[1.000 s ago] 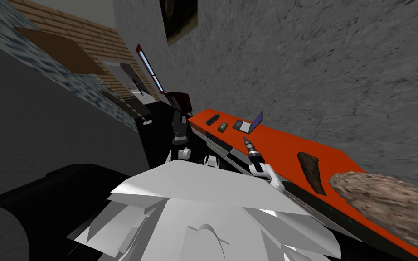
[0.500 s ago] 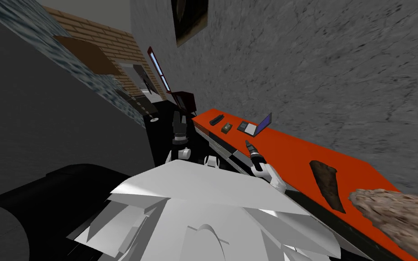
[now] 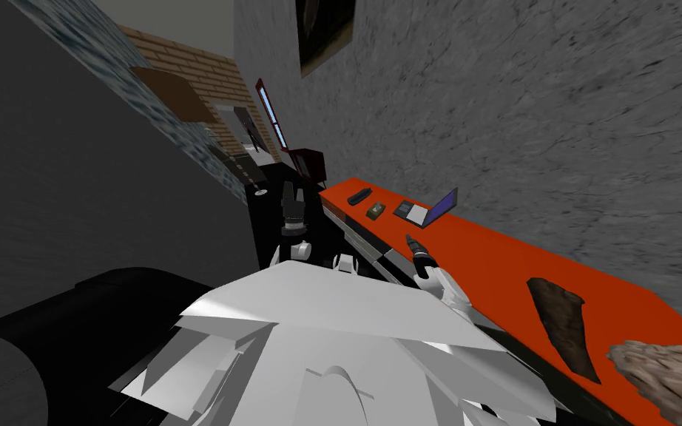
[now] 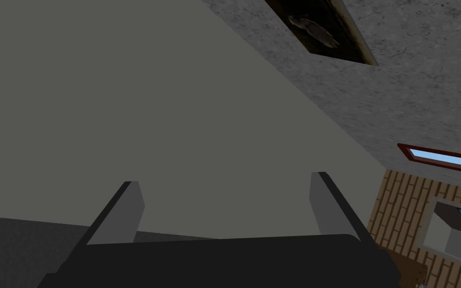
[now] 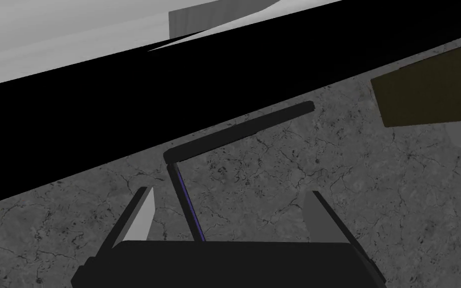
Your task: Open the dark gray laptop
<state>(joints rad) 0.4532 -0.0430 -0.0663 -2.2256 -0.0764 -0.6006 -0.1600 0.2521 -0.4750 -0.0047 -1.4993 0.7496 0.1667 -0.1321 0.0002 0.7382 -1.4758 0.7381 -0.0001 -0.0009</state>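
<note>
**Right claw open, hanging short of a half-raised laptop**

We're at the orange bench (image 3: 495, 251), which runs along the grey stone wall (image 3: 554, 111). The laptop (image 3: 422, 211) sits toward the bench's far end. Its base is flat on the top and its lid is up at a slant on the wall side, the screen face purple-blue. Further toward that far end come an olive-brown box (image 3: 376, 211) and then a black bar (image 3: 359, 197), both too small from here to read anything on them.

The right claw (image 3: 409, 238) hovers at the bench's front edge, near the laptop but apart from it. Its wrist camera shows the fingers (image 5: 141, 215) spread wide with nothing gripped. Ahead of them the laptop's two halves make a dark wedge with a purple line down one. The left claw (image 3: 293, 194) is held up just off the bench's far corner, blades equally wide, gripping nothing.

For room to move, a long run of orange top lies between the laptop and a dark brown slab (image 3: 563, 329). A rough grey-brown lump (image 3: 669, 377) sits at the near end.

Against a second ago, the robot has swung round and the head's whole view has slid with it. The bench items now sit further across and the lump is mostly off the corner. The left arm keeps its pose; the right has shifted a little.
</note>
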